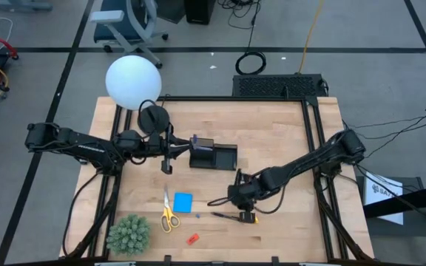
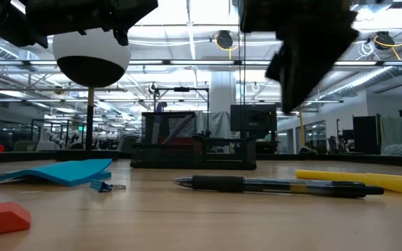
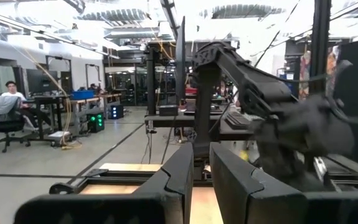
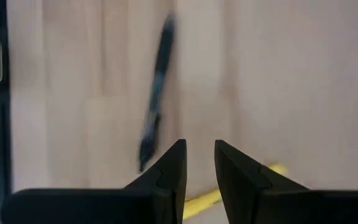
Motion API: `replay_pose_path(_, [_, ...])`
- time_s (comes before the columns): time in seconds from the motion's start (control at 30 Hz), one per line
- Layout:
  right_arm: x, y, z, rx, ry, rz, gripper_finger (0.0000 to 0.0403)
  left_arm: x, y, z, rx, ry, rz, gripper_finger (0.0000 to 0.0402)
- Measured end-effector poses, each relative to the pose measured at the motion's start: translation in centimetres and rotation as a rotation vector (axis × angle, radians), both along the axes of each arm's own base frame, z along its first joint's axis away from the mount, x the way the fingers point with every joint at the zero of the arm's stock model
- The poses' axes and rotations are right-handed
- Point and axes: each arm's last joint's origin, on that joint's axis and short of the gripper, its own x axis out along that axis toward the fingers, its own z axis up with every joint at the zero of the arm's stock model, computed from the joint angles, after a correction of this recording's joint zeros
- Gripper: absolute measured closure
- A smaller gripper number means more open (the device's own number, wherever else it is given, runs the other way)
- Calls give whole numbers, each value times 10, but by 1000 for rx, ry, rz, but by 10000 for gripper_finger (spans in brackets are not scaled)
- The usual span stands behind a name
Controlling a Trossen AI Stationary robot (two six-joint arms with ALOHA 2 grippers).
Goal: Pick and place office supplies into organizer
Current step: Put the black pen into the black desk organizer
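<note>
The black organizer (image 1: 213, 156) stands mid-table. A black pen (image 1: 228, 215) and a yellow pen (image 1: 248, 217) lie on the wood in front of it. The yellow-handled scissors (image 1: 168, 215), blue note pad (image 1: 183, 202) and red piece (image 1: 192, 239) lie farther left. My right gripper (image 1: 238, 195) hangs tilted down over the pens, fingers slightly apart and empty; its wrist view shows the black pen (image 4: 156, 99) and yellow pen (image 4: 271, 170) below. My left gripper (image 1: 167, 161) hovers left of the organizer, pointing about level, fingers (image 3: 201, 180) slightly apart and empty.
A lamp with a white globe (image 1: 133, 81) and a round black base (image 1: 154, 118) stands at the far left. The green spiky plant (image 1: 129, 234) sits at the near left corner. A small blue clip (image 2: 104, 185) lies beside the note pad. Bare wood lies right of the pens.
</note>
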Motion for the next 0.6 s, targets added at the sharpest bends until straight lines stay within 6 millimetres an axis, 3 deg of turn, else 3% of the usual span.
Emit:
replay_pose_path(0.2, [15, 18, -20, 87, 96, 118, 330, 0, 0, 0, 1, 4, 1, 339])
replay_pose_path(0.4, [24, 38, -15, 11, 48, 161, 330, 0, 0, -1, 1, 10, 1, 339])
replay_pose_path(0.6, [19, 46, -16, -42, 62, 78, 330, 0, 0, -1, 0, 11, 1, 339])
